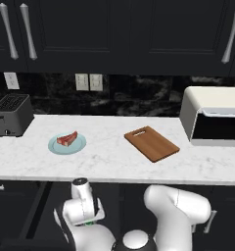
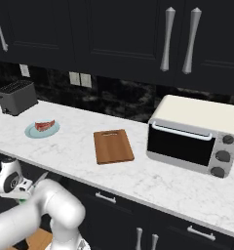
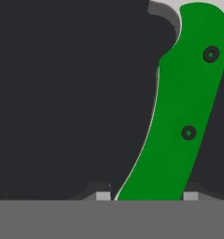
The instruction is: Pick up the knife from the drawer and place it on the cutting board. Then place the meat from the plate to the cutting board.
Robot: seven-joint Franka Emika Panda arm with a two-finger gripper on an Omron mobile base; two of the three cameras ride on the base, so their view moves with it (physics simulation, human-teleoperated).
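Observation:
The knife's green handle (image 3: 184,102) runs up the hand view, and my gripper (image 3: 147,196) is shut on it, one fingertip on each side. Behind it is the dark inside of the drawer (image 3: 62,93). The hand (image 1: 89,220) is below the counter's front edge, and a bit of green shows under it. The pale blade (image 2: 40,180) sticks out of the hand (image 2: 21,194). On the counter the red meat (image 1: 67,139) lies on the light blue plate (image 1: 55,145), and the brown cutting board (image 1: 152,143) lies bare to its right.
A dark toaster (image 1: 11,114) stands at the counter's left end and a white toaster oven (image 1: 215,117) at its right end. Black upper cabinets with long silver handles hang above. The white marble counter edge (image 1: 114,177) runs just above the hand.

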